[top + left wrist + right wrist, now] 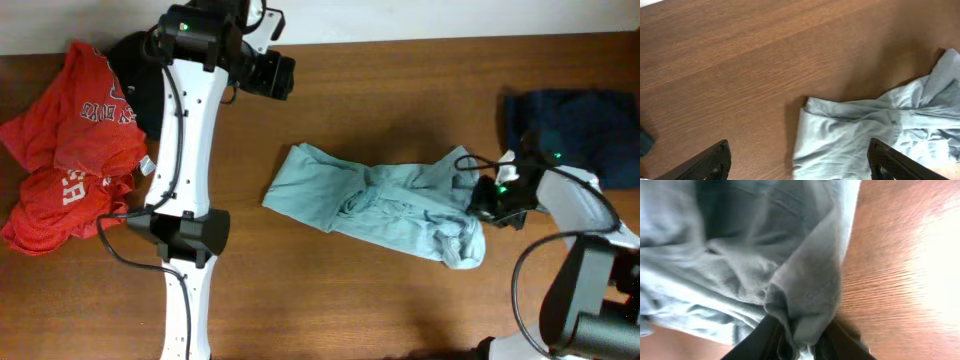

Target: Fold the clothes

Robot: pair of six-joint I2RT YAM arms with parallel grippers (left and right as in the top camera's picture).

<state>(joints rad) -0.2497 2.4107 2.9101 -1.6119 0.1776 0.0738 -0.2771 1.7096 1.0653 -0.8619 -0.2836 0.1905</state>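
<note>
Right gripper (488, 203), seen from overhead, is clamped on the pale T-shirt (375, 200) at its 3 o'clock end. The left gripper (272, 72) hovers off its 11 o'clock side, over the wooden table (380, 310). Left wrist view: jaws apart, T-shirt (865, 135) toward 4 o'clock. Right wrist view: fingers (767, 340) pinch a fold of the T-shirt (790, 270).

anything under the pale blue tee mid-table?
Only wooden table shows around the pale blue tee; its bunched middle hides what lies beneath. Right end effector is shut on its edge.
</note>
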